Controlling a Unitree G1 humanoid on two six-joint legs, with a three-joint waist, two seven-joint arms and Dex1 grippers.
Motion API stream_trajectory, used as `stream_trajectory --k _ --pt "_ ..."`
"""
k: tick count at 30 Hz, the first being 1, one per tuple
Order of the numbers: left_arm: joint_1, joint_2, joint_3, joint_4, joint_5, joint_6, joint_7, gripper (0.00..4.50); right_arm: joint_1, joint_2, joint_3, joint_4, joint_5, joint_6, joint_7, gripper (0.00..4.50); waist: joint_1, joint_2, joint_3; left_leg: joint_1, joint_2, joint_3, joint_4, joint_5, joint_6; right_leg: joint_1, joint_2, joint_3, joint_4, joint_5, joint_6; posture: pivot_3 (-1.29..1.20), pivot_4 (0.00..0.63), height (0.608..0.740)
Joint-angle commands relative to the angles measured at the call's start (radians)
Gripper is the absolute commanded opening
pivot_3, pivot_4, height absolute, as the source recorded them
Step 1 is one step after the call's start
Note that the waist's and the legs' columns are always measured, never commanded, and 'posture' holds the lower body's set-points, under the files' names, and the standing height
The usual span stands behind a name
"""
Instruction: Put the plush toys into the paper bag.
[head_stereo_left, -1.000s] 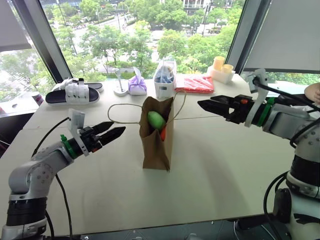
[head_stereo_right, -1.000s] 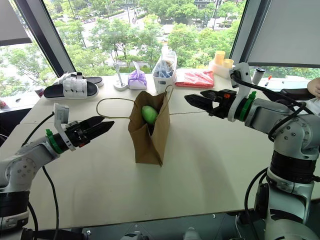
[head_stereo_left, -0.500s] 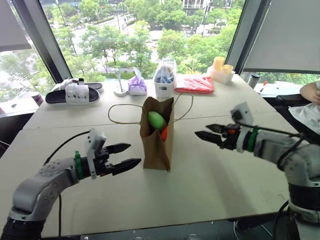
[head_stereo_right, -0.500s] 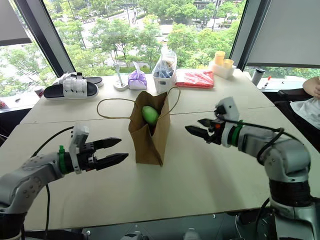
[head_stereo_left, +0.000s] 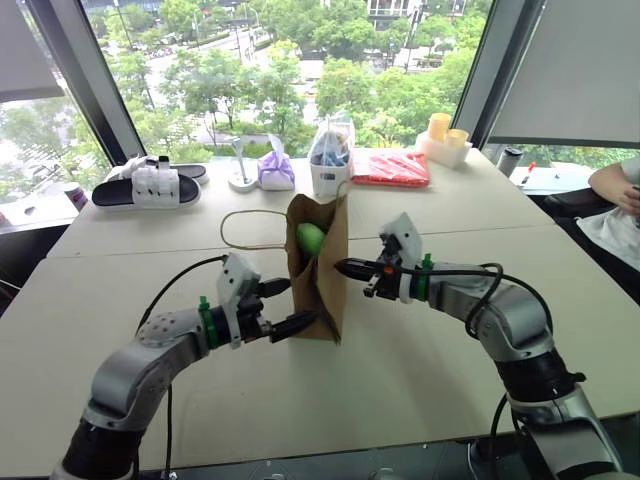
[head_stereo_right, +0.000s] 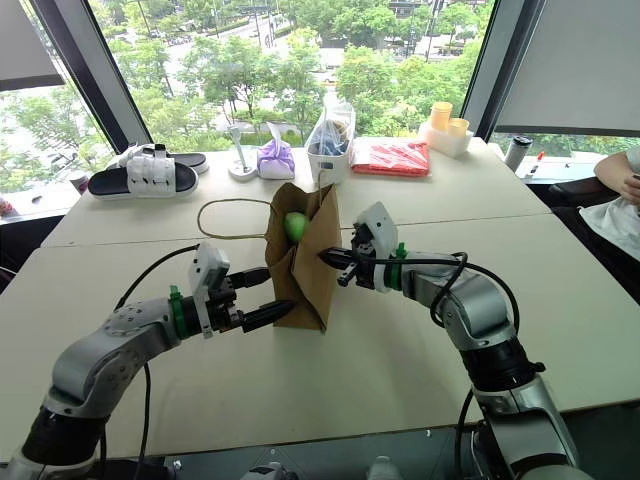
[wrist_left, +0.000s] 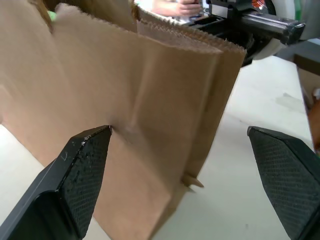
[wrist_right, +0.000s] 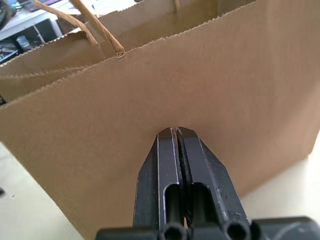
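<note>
Standing upright near the middle of the table (head_stereo_left: 430, 370), the paper bag (head_stereo_left: 318, 290) has me on both sides: my left gripper (head_stereo_left: 288, 306) comes in low against its left wall and my right gripper (head_stereo_left: 345, 268) meets its right wall at about the same height. I hold my left jaws spread wide, and in the left wrist view one fingertip (wrist_left: 100, 137) touches the brown paper at a small crease while the other stands well clear beyond the bag's corner, so nothing is gripped there. My right jaws are fully closed, pressed tip-first against the flat side of the bag without pinching any paper. I judge this placement as a two-sided brace or nudge that steadies the bag. The green plush toy (head_stereo_left: 310, 238) sits high in the open mouth, partly above the fold of the front panel; I cannot make out an orange toy from here. One cord handle (head_stereo_left: 245, 215) loops out to the left over the table, clear of my fingers. Behind the bag, along the window edge, lie a black and white sandal (head_stereo_left: 148, 187), a purple pouch (head_stereo_left: 274, 170), a clear plastic bag (head_stereo_left: 329, 150), a red packet (head_stereo_left: 390, 168) and two yellow cups (head_stereo_left: 446, 132), all well apart from my working area. A person's arm (head_stereo_left: 618, 185) rests at the far right. Nothing blocks either arm.
</note>
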Motion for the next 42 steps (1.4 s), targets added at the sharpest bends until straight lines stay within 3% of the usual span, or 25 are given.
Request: stream_trajectory --k 1,10,13,20,27,33,37,40,42 --pt "-0.039 -0.033 -0.025 -0.003 0.034 -0.022 0.031 4.50 -0.016 0.010 0.019 -0.011 -0.016 -0.025 0.039 0.02 -0.002 0.000 0.000 0.000 0.000 0.000 0.000 0.000 0.000 0.000 0.000 0.000 0.000 0.000 0.000 0.00 0.150 0.740" --pt "-0.039 -0.084 -0.047 -0.008 0.080 -0.003 0.088 4.50 0.002 0.032 0.030 -0.023 -0.045 -0.011 0.038 0.02 -0.003 0.000 0.000 0.000 0.000 0.000 0.000 0.000 0.000 -0.001 0.000 0.000 0.001 0.000 0.000 0.00 0.150 0.740" --pt "-0.034 -0.082 -0.030 -0.005 0.081 0.003 0.101 3.61 0.003 0.035 0.026 -0.027 -0.050 -0.007 0.040 0.00 -0.002 0.000 0.000 0.000 0.000 0.000 0.000 0.000 0.000 -0.001 0.000 0.000 0.001 0.000 0.000 0.00 0.150 0.740" --pt "-0.035 -0.082 0.006 -0.001 0.070 0.009 0.122 0.13 0.007 0.030 0.012 -0.045 -0.050 0.009 0.041 0.00 -0.002 0.000 0.000 0.000 0.000 0.000 0.000 0.000 0.000 -0.001 0.000 0.000 0.001 0.000 0.000 0.00 0.150 0.740" --pt "-0.086 0.015 0.058 0.064 0.011 -0.012 -0.054 0.06 0.075 -0.093 -0.138 -0.230 0.049 0.124 0.055 0.00 0.004 0.000 0.000 0.000 0.000 0.000 0.000 0.000 0.000 -0.001 0.000 0.000 0.000 0.000 0.000 0.00 0.150 0.740" --pt "-0.268 0.118 0.036 0.326 -0.034 -0.110 -0.474 0.06 0.151 -0.268 -0.467 -0.366 0.270 0.299 0.068 0.00 0.017 0.000 0.000 -0.001 0.000 0.002 0.001 0.000 0.001 0.000 0.000 -0.001 0.000 0.000 0.000 0.00 0.150 0.740" --pt "-0.412 0.110 0.010 0.512 -0.030 -0.131 -0.663 0.06 0.161 -0.339 -0.618 -0.366 0.361 0.372 0.038 0.00 0.018 0.000 0.000 0.000 0.000 0.003 0.001 -0.001 0.001 0.001 0.000 -0.002 0.000 0.000 0.000 0.00 0.150 0.740" --pt "-0.511 0.086 -0.005 0.630 -0.027 -0.124 -0.762 0.06 0.209 -0.399 -0.666 -0.373 0.364 0.377 0.034 0.00 0.020 0.000 0.000 0.000 0.000 0.003 0.001 -0.001 0.001 0.001 0.000 -0.002 -0.001 0.000 0.000 0.00 0.150 0.740" --pt "-0.537 0.093 -0.051 0.735 0.051 -0.196 -0.835 0.06 0.231 -0.416 -0.677 -0.389 0.373 0.379 0.016 0.00 0.020 0.000 0.000 -0.001 0.000 0.003 0.001 -0.001 0.002 0.001 0.000 -0.002 -0.001 0.000 0.000 0.00 0.150 0.740"
